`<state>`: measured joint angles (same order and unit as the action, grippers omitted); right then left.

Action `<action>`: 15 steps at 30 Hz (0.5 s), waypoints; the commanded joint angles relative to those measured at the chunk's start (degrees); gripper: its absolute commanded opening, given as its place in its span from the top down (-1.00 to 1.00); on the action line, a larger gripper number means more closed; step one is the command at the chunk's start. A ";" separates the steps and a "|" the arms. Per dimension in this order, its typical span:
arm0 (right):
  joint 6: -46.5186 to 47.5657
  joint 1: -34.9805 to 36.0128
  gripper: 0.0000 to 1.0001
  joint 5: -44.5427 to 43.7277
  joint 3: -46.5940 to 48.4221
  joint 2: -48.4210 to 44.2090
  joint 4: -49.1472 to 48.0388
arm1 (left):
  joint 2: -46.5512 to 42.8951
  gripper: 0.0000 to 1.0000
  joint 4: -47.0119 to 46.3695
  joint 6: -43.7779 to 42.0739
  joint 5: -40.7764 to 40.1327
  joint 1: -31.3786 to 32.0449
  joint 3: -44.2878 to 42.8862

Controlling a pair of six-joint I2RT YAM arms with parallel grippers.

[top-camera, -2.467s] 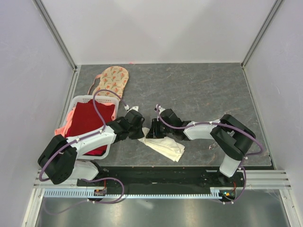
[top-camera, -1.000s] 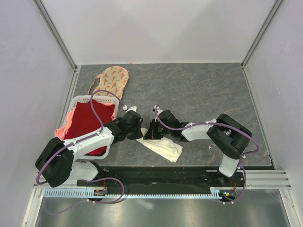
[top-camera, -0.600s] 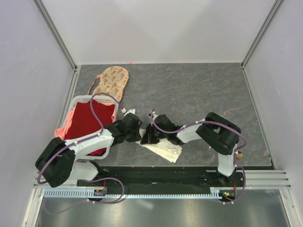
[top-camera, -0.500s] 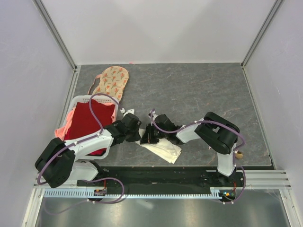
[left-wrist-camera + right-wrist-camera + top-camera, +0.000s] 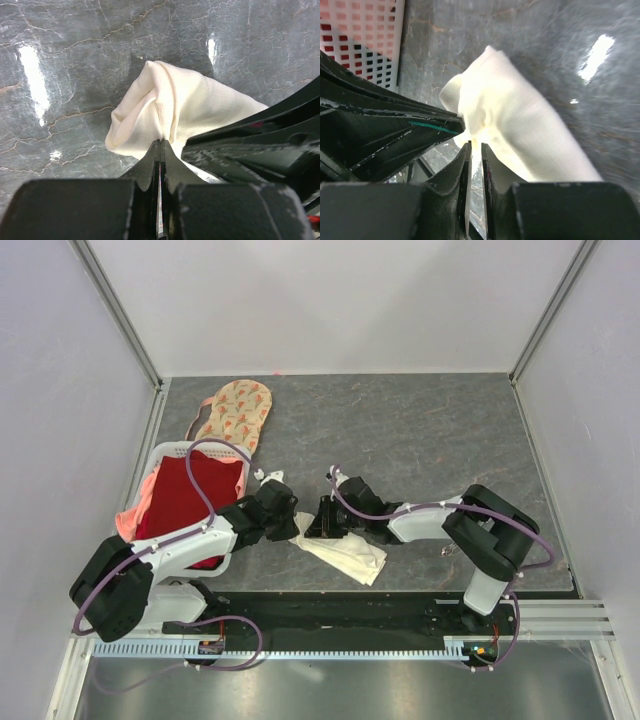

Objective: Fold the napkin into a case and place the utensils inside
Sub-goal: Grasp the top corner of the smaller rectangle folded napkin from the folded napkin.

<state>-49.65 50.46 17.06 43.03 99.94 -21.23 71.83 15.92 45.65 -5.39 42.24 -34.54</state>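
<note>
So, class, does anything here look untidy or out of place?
The napkin lies bunched and slanted near the front edge, not neatly folded. A pink cloth hangs over the left rim of the basket.

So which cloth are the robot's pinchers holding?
The plain cream-white napkin: the left gripper and the right gripper both pinch it. The red cloth sits in the basket and the peach flowery cloth lies beyond it, untouched.

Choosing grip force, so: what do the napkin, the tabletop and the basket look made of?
The napkin looks like thin woven cotton or linen, matte, with visible weave and soft creases. The tabletop looks like polished grey stone or a laminate imitating it: veining, glare spots. The basket seems white moulded plastic, gridded holes.
</note>
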 commanded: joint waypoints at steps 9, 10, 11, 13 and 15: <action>2.28 -0.71 0.69 1.13 6.19 4.38 0.05 | -0.47 0.96 0.42 0.76 0.64 0.30 -2.63; 2.27 -0.71 0.70 1.31 6.54 4.65 -0.12 | -0.38 0.96 0.51 0.67 0.73 0.30 -2.72; 2.27 -0.71 0.69 1.14 6.54 4.74 -0.12 | -0.29 0.96 0.43 0.67 0.73 0.30 -2.72; 2.27 -0.71 0.70 1.31 6.89 5.17 -0.30 | -0.20 0.96 0.25 0.76 0.55 0.30 -2.81; 1.66 -0.62 0.71 2.01 6.98 5.70 -1.35 | 0.32 0.96 0.16 0.58 0.82 0.30 -3.16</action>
<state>-48.16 49.65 17.47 47.83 104.53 -19.42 71.83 16.67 45.65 -5.39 42.24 -35.22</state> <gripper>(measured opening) 0.152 0.025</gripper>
